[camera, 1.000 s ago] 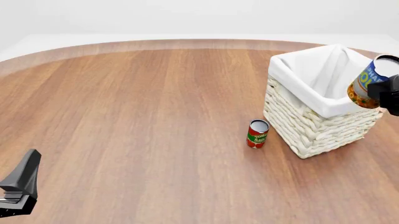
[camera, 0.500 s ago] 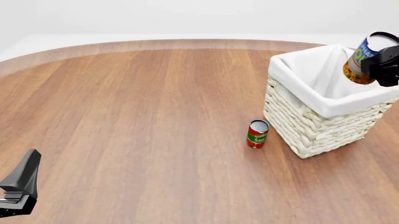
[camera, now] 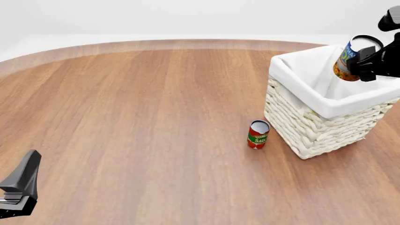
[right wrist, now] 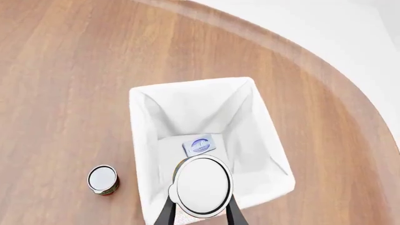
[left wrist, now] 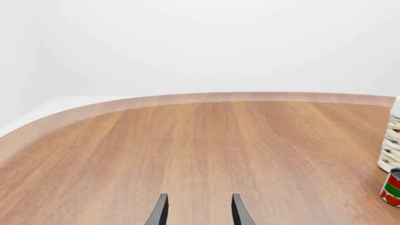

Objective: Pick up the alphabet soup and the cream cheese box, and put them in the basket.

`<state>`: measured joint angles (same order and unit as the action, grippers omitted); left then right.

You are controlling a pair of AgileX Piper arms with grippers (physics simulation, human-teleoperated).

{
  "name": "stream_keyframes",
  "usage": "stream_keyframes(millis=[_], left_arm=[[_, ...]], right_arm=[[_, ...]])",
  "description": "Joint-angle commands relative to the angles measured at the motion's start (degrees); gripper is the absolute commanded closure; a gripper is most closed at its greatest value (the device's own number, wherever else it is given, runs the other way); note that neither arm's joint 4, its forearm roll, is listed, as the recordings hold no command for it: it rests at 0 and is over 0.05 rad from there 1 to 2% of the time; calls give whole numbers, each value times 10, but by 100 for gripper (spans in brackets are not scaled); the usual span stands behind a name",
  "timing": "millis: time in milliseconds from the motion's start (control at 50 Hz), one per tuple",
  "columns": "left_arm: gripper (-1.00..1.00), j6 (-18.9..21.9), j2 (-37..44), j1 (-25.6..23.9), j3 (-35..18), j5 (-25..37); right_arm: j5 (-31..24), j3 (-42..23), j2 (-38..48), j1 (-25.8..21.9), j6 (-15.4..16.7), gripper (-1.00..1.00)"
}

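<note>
1. The soup (camera: 347,58) is clamped between the fingers of the right gripper (camera: 368,63) and is held in the air over the basket (camera: 319,126), tilted in the front view, its silvery top turned up toward the wrist camera.
2. In the right wrist view the can (right wrist: 203,186) is seen directly beyond the fingers, over the near part of the lined opening and close to the near rim (right wrist: 216,206).
3. The release is judged to be the step in hand. It would be done best with the can carried a little further toward the middle of the opening and lowered below the rim before the fingers are parted, so that the cloth edge is not struck.
4. The cheese box (right wrist: 200,146) is already lying flat on the basket floor, just beyond the can; a gentle drop beside it is advised.
5. Nothing else is seen inside the lining.
6. The sauce can (camera: 257,134) stands on the table (camera: 137,117) outside the basket, to the gripper's left and well below it.
7. The left gripper (left wrist: 198,213) is held with fingers apart and empty, low over bare wood, far from the basket.
</note>
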<state>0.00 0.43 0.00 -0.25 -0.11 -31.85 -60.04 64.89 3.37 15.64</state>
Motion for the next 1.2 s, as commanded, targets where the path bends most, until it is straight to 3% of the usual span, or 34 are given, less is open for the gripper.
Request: stream_keyframes(millis=[20, 240, 700, 1200], left_arm=[[-100, 0, 0, 0, 0, 0], [-100, 0, 0, 0, 0, 0], [-100, 0, 0, 0, 0, 0], [-100, 0, 0, 0, 0, 0]], right_arm=[[28, -11, 40, 8, 9, 100], [43, -24, 70, 9, 21, 100], [41, -30, 75, 1, 11, 100], [70, -44, 136, 5, -1, 100]])
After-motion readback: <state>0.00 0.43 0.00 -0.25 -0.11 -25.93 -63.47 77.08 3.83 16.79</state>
